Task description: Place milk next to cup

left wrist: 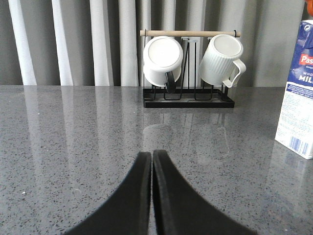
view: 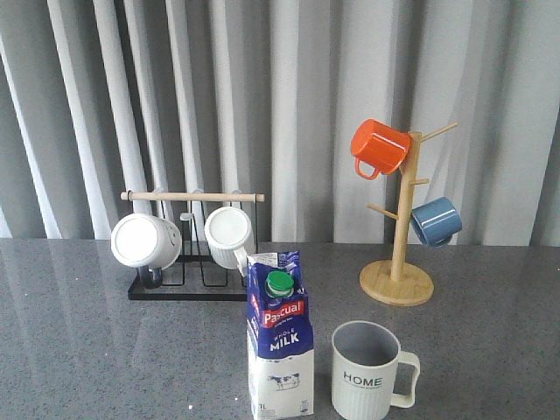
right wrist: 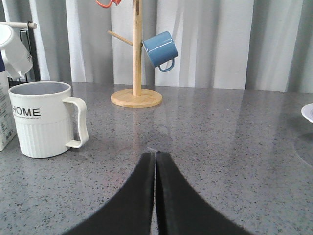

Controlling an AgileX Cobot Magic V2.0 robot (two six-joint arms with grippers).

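While the milk (view: 280,337) stands upright just beside the cup (view: 369,374), the cup's grey interior shows no contents. Left tool (left wrist: 152,161) and right tool (right wrist: 156,164) are fully closed, gripping nothing.

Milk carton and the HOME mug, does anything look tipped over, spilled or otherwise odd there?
Nothing stands out. The blue-and-white Pascual milk carton stands upright with its green cap on, beside the upright pale ribbed HOME mug, a small gap between them. No liquid shows on the grey speckled table.
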